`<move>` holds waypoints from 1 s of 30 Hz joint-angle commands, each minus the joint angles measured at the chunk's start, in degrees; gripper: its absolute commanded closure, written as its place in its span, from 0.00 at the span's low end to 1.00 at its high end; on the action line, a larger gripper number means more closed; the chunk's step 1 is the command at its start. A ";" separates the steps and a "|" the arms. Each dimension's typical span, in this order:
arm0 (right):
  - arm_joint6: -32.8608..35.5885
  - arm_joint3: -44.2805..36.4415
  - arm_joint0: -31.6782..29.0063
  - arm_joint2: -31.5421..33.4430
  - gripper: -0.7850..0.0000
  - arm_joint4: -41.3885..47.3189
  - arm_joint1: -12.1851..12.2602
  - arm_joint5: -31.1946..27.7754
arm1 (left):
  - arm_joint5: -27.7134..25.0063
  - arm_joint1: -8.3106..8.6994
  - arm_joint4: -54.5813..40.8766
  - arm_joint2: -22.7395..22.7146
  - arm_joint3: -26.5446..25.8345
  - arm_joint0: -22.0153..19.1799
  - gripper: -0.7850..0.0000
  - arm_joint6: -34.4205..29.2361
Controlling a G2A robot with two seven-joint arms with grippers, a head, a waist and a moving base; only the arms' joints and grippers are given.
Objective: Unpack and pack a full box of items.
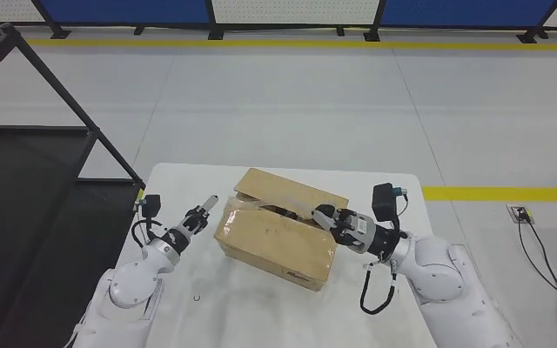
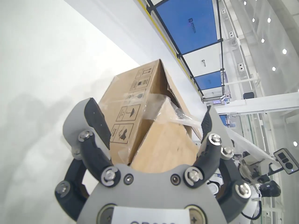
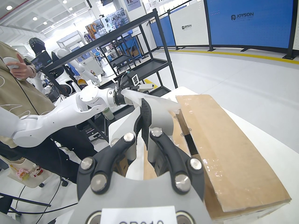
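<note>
A brown cardboard box [image 1: 278, 239], bound in clear tape, top flaps slightly parted, sits mid-way across the white counter [image 1: 261, 317]. The left gripper [image 1: 209, 205] gapes wide, empty, beside it. The right gripper [image 1: 324, 215] pinches a loose tape strip [image 3: 161, 102].

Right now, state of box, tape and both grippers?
box: top flaps parted along the seam, not folded back.
tape strip: lifted off the box top, one end pinched.
left gripper: jaws open, empty, at the box's end.
right gripper: jaws shut on tape strip, above the box.
</note>
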 commanded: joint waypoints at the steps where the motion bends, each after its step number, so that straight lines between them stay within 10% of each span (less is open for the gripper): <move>1: 0.00 -0.04 0.05 0.00 1.00 0.07 0.11 -0.15 | -0.76 0.07 -1.35 -0.22 -0.42 0.93 0.00 -1.20; 23: -2.41 -3.47 -0.88 0.90 1.00 1.01 1.14 1.26 | -6.73 0.76 -3.00 0.48 -6.26 8.62 0.00 -5.55; 30: -5.29 -6.77 -0.47 0.32 1.00 -0.39 1.03 4.99 | -5.35 0.91 -7.18 -5.48 -5.48 10.56 0.00 3.14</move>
